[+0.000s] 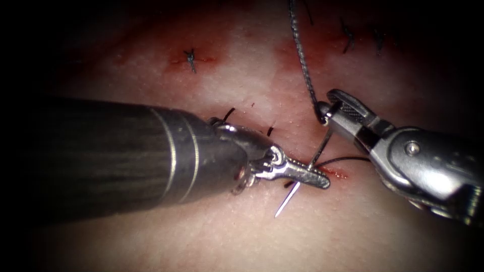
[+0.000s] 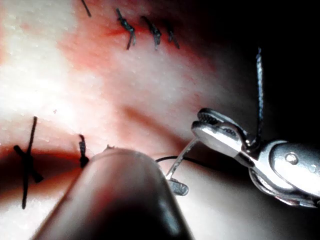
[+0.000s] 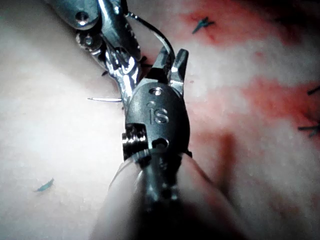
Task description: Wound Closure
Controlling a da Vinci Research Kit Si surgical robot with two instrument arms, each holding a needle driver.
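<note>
My left tool (image 1: 308, 177) comes in from the left, its jaws shut on the curved needle (image 1: 290, 197) a short way behind the point. The bright needle point (image 3: 100, 99) sticks out free over the tissue (image 1: 312, 236), left of the cut (image 1: 337, 174). The needle's body (image 2: 180, 159) rises towards my right tool (image 1: 339, 105), whose jaws stand slightly parted around the needle's tail end (image 3: 162, 39). Braided thread (image 1: 302, 60) runs up and away from there. A thin dark strand (image 1: 348, 159) curves along the cut. No part of the needle looks buried in the tissue.
Finished stitches with cut thread ends (image 1: 190, 59) sit further back, more at the far right (image 1: 348, 40). Short dark thread ends (image 1: 229, 114) stand beside the left tool's wrist. Red fluid (image 1: 297, 55) stains the tissue around the stitches. Tied knots (image 2: 27, 165) lie along the closed cut.
</note>
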